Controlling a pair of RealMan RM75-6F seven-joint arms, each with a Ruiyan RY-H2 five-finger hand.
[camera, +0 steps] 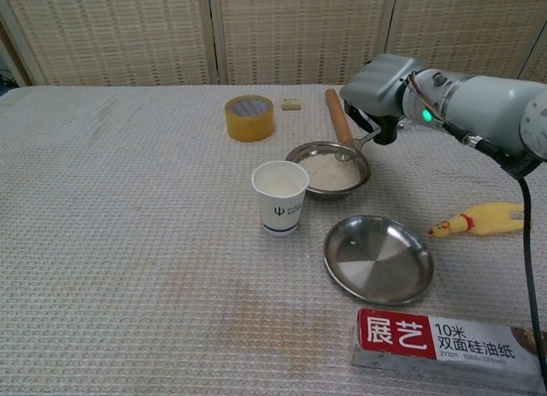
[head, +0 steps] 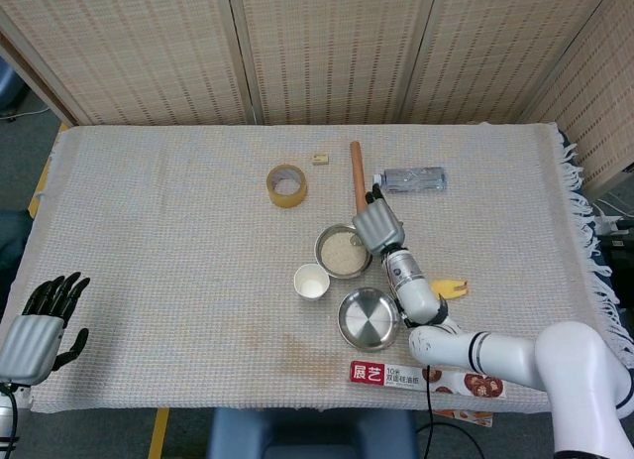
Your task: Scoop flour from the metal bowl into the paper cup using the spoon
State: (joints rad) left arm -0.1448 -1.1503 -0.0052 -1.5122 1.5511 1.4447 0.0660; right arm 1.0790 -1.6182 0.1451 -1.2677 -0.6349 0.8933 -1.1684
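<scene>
The box (camera: pixel 444 347) at the desk's near edge has a red panel with large white characters "展艺". Beside it, on the white part, dark print reads "10米" above "双面硅油纸", with a smaller line beneath that seems to read "10000×300mm", though it is too fine to be sure. The head view shows the same box (head: pixel 406 376) with "展艺" and "10米". The cup (camera: pixel 280 197) bears a small blue "ψ"-like logo with tiny unreadable lettering beside it.
</scene>
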